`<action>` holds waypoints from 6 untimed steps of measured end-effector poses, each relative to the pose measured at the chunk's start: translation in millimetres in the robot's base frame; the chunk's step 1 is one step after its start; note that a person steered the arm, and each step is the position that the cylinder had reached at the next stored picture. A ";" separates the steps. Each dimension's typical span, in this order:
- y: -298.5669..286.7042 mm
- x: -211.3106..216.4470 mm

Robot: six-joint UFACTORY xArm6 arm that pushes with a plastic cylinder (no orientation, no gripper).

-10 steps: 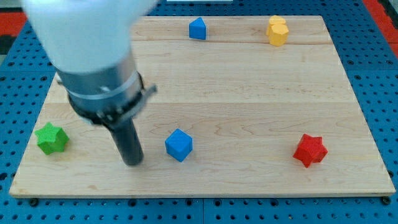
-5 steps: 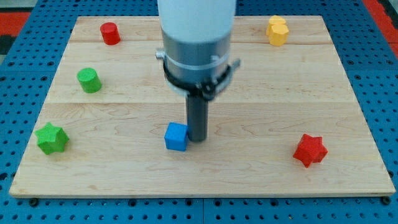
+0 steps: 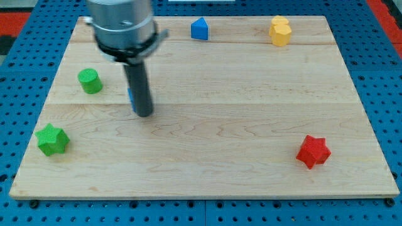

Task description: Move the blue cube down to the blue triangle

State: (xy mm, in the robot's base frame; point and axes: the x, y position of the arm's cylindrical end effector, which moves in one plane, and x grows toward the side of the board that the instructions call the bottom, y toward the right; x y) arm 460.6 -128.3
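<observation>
The blue cube (image 3: 130,96) shows only as a thin blue sliver at the left side of my rod, left of the board's middle; the rod hides the rest of it. My tip (image 3: 143,115) rests on the board just below and to the right of that sliver, touching or nearly touching the cube. The blue triangle (image 3: 199,29) stands at the view's top edge of the board, well up and to the right of the tip.
A green cylinder (image 3: 90,81) stands left of the tip. A green star (image 3: 52,139) is at the lower left, a red star (image 3: 313,151) at the lower right, a yellow block (image 3: 280,30) at the top right. The wooden board (image 3: 251,94) lies on blue pegboard.
The tip has moved up and to the left. The blue cube has gone from the board's lower middle up-left and is now mostly hidden behind the rod. The arm now hides the red cylinder.
</observation>
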 end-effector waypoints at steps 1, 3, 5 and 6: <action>-30.8 7.9; 52.4 -65.3; 20.8 -127.3; -6.4 -144.1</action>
State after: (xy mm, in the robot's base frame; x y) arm 316.6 -134.7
